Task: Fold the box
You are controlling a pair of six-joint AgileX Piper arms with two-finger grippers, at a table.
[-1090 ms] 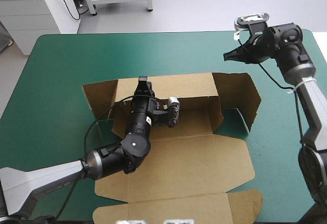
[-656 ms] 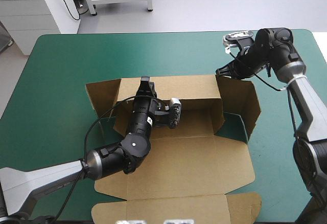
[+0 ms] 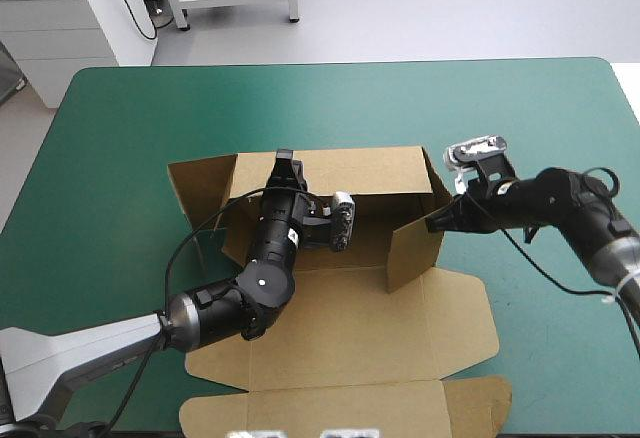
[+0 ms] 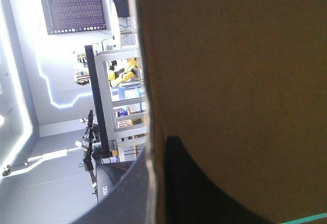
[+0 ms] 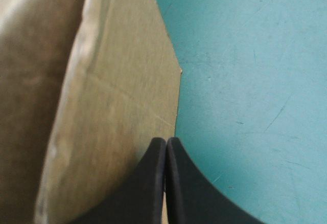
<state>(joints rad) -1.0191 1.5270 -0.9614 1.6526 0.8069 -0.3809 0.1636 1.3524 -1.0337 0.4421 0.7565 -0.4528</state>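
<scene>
The brown box [image 3: 350, 328] lies mid-table with its lid flat toward the front edge and its back wall [image 3: 350, 170] raised. My left gripper [image 3: 283, 161] is shut on that wall's top edge. In the left wrist view the board [image 4: 235, 55] stands between the two black fingers of the left gripper [image 4: 156, 152]. My right gripper [image 3: 432, 224] is shut, its tip against the outside of the right side flap [image 3: 412, 248], which stands turned inward across the box's right end. In the right wrist view the right gripper [image 5: 166, 141] points along this flap [image 5: 117, 106].
The left side flap [image 3: 195, 183] still spreads outward at the box's left end. The lid's corner flaps [image 3: 470, 398] lie close to the front edge. Bare teal-green cover [image 3: 540, 118] lies behind and to the right of the box.
My right gripper came down from the far right corner to the box's right side flap. That flap swung from spread outward to standing inward. The left arm held still.
</scene>
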